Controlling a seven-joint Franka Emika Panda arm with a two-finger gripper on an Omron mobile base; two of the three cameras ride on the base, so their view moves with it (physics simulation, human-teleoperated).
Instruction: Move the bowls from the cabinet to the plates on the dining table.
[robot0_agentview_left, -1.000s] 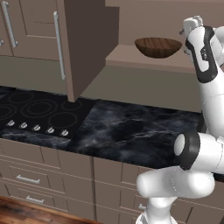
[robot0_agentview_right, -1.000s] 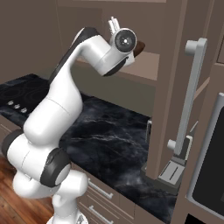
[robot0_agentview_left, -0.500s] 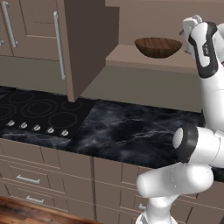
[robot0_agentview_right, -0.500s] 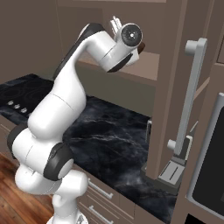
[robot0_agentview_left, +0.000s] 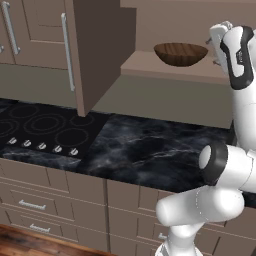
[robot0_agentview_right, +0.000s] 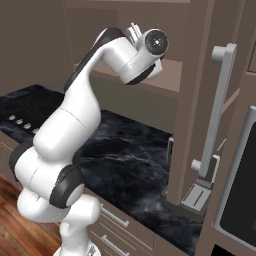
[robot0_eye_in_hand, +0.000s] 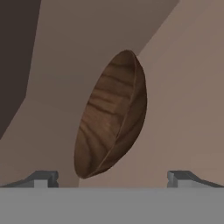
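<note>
The arm (robot0_agentview_right: 75, 130) was glossy white, built of fat rounded segments, with dark grey bands at the joints and a dark round cap on the end of its wrist joint. Its fingers (robot0_eye_in_hand: 43, 178) were small, dark grey and blocky, with lighter grey faces; no cables could be seen.

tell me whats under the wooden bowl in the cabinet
The wooden bowl sits on a bare taupe shelf of the open cabinet. Nothing else shows beneath it. The spot right under its base is covered by the bowl itself.
</note>
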